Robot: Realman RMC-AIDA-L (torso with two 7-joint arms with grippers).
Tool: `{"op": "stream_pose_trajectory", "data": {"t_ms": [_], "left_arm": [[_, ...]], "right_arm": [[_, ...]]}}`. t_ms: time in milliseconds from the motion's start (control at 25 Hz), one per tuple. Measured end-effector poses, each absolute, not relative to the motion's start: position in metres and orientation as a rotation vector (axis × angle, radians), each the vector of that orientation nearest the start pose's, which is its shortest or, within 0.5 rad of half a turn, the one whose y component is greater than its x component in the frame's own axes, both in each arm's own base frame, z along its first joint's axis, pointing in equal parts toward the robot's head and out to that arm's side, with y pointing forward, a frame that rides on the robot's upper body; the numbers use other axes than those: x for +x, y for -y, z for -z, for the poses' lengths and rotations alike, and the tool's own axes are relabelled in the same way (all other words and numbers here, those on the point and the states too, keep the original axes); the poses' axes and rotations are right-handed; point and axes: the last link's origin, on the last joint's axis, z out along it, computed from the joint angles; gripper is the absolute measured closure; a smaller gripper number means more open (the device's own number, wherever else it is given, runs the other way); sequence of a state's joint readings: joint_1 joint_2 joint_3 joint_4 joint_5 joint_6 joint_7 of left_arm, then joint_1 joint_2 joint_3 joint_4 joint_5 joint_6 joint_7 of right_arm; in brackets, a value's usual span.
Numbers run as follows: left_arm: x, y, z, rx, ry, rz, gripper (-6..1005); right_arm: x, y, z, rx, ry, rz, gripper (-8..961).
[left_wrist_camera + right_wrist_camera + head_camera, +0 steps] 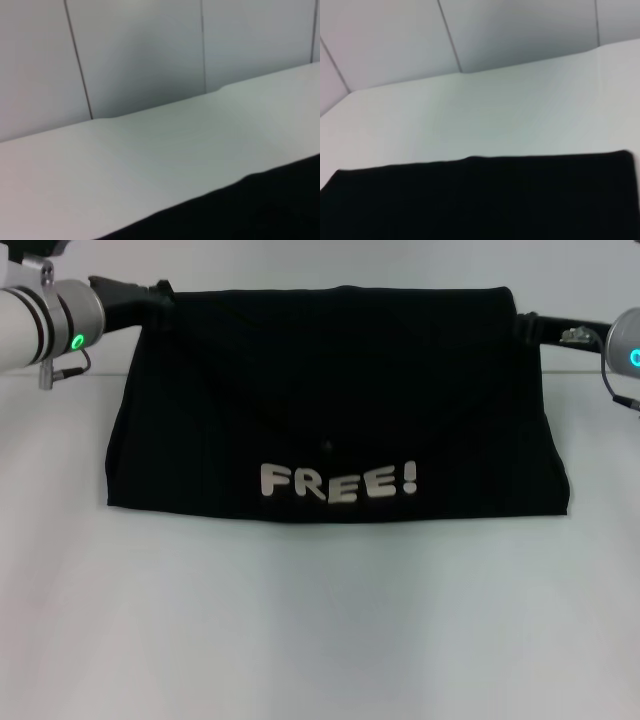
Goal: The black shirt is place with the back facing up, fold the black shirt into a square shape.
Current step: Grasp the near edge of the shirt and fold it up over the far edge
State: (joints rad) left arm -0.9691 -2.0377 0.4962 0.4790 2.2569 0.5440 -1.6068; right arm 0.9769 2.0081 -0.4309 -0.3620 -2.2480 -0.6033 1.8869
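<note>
With both hands, the left hand (150, 292) and the right hand (535, 328), at the black shirt's (330, 410) far corners, grip hidden so I cannot tell, uneven release could skew the fold on the bench (320, 630).

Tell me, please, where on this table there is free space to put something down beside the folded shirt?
The widest bare patch of the table lies in front of the black shirt, below its FREE! lettering. Narrower bare strips run along its left and right sides. The far corners are crowded: the left gripper and right gripper meet the shirt there.
</note>
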Motion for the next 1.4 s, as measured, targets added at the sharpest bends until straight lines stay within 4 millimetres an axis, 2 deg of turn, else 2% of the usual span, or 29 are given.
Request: {"op": "stream_pose_trajectory", "data": {"t_ms": [280, 800, 920, 1120, 1200, 1240, 1400], "left_arm": [[-0.225, -0.509, -0.053, -1.943, 0.730, 0.309, 977], [-0.251, -0.495, -0.031, -1.901, 0.788, 0.222, 975], [-0.258, -0.494, -0.032, -1.869, 0.790, 0.196, 975], [-0.269, -0.491, -0.037, -1.820, 0.815, 0.179, 773], [-0.272, -0.490, -0.037, -1.815, 0.825, 0.178, 612], [-0.273, -0.489, -0.037, -1.811, 0.831, 0.181, 532], [-0.279, -0.483, -0.037, -1.807, 0.890, 0.228, 456]], "right_arm": [[0.231, -0.502, -0.044, -1.904, -1.118, -0.529, 924], [0.242, -0.488, -0.017, -1.917, -1.186, -0.498, 920], [0.245, -0.487, -0.017, -1.911, -1.191, -0.494, 810], [0.252, -0.482, -0.016, -1.905, -1.199, -0.486, 588], [0.257, -0.478, -0.016, -1.892, -1.196, -0.488, 489], [0.257, -0.478, -0.016, -1.892, -1.196, -0.488, 469], [0.264, -0.470, -0.021, -1.909, -1.197, -0.510, 391]]}}
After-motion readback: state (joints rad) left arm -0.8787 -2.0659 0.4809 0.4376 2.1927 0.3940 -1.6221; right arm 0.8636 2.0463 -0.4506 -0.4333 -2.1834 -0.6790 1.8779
